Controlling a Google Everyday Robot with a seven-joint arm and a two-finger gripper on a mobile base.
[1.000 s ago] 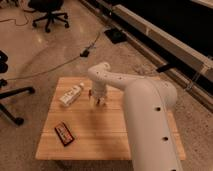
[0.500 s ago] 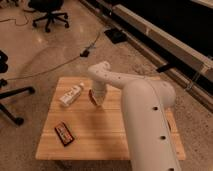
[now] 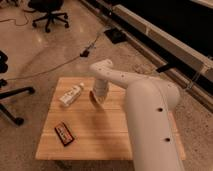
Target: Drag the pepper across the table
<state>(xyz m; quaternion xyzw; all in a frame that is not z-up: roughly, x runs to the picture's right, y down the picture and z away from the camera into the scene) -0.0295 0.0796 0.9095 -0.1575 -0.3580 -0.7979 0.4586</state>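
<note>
One white two-finger gripper (image 3: 97, 98) sits low on the light wood-plank table (image 3: 100, 135), presumably at the pepper. Pepper cannot be made out; finger opening cannot be told. White plastic bottle (image 3: 71, 94) lies just beside.

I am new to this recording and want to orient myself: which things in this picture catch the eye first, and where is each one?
The big white robot arm fills the right foreground, reaching left so that its gripper hangs over the middle of the low light-wood plank table. A white bottle lies on its side left of the gripper. A flat black-and-red packet lies near the table's front left corner.
</note>
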